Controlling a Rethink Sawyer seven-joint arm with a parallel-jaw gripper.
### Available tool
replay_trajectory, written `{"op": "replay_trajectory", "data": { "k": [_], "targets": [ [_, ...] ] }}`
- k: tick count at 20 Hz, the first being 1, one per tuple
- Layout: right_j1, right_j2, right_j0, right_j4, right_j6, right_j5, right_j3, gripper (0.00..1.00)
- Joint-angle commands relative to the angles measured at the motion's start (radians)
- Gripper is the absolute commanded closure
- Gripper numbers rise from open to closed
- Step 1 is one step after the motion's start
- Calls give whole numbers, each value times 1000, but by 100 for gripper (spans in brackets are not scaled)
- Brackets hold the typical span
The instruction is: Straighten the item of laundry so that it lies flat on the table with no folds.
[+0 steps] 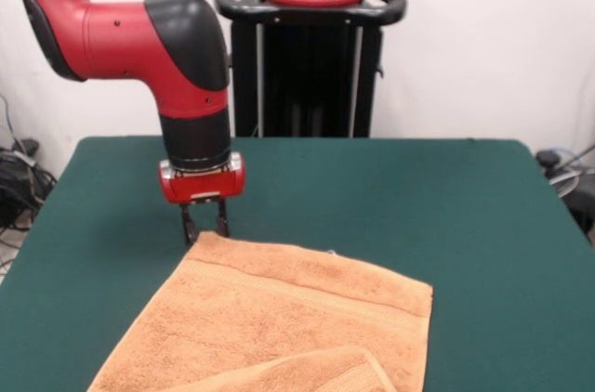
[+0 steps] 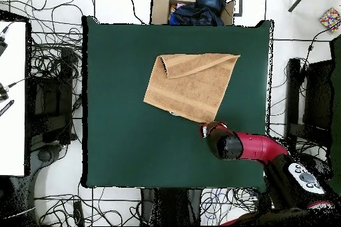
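The orange-tan towel (image 1: 279, 318) lies on the green table (image 1: 483, 225), turned at an angle like a diamond. One corner at the side away from the robot is folded over onto it (image 1: 316, 369). In the overhead view the towel (image 2: 193, 88) has this fold along its top edge (image 2: 190, 64). My gripper (image 1: 205, 228) points straight down, its fingers a little apart, right behind the towel's corner nearest the robot. The fingertips stand at table height beside that corner. In the overhead view the gripper (image 2: 206, 128) sits just below the towel's bottom corner.
The black pedestal (image 1: 311, 58) stands behind the table's far edge. A cardboard box of dark clothes (image 2: 193, 4) sits off the table's top edge in the overhead view. Cables cover the floor (image 2: 53, 71) around a white bench (image 2: 12, 98).
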Motion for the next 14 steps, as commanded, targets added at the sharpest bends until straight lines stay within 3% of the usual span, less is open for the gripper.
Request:
{"op": "replay_trajectory", "data": {
  "k": [1,14],
  "targets": [
    [101,-1,12,-13,102,-30,-34,100],
    [95,-33,34,-10,138,-54,-7,100]
  ]
}}
